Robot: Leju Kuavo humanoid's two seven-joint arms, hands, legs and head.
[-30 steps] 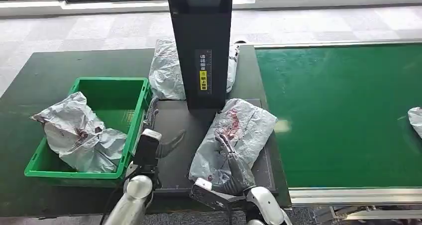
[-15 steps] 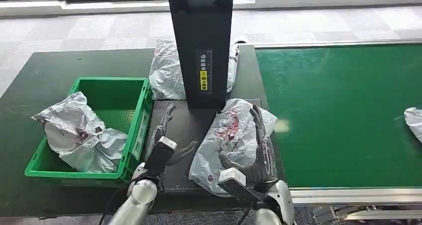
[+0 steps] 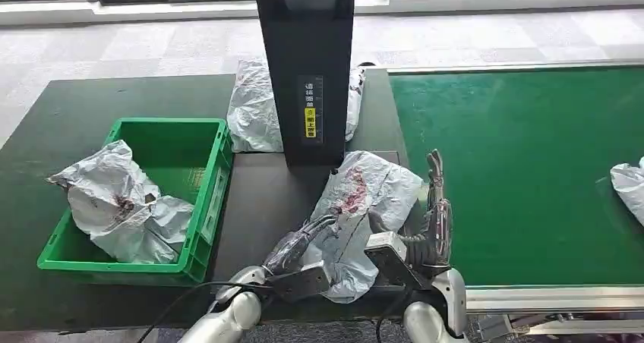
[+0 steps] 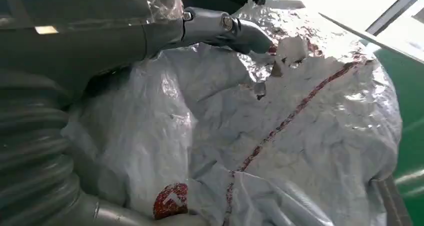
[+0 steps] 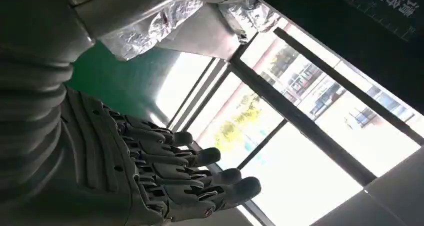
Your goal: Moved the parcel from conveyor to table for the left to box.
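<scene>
The grey parcel (image 3: pixel 363 206) lies on the dark table (image 3: pixel 45 115), its right side near the green conveyor (image 3: pixel 524 168) edge. The left hand (image 3: pixel 300 244) rests against its near-left side; grip unclear. The right hand (image 3: pixel 434 210), fingers straight, holds nothing.

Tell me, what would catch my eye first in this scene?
Probably the crumpled grey parcel with red markings, lying on the dark table in front of a tall black post. The left robot hand touches its near side, and the right robot hand stands open beside it. To the left, a green crate holds another grey parcel.
</scene>
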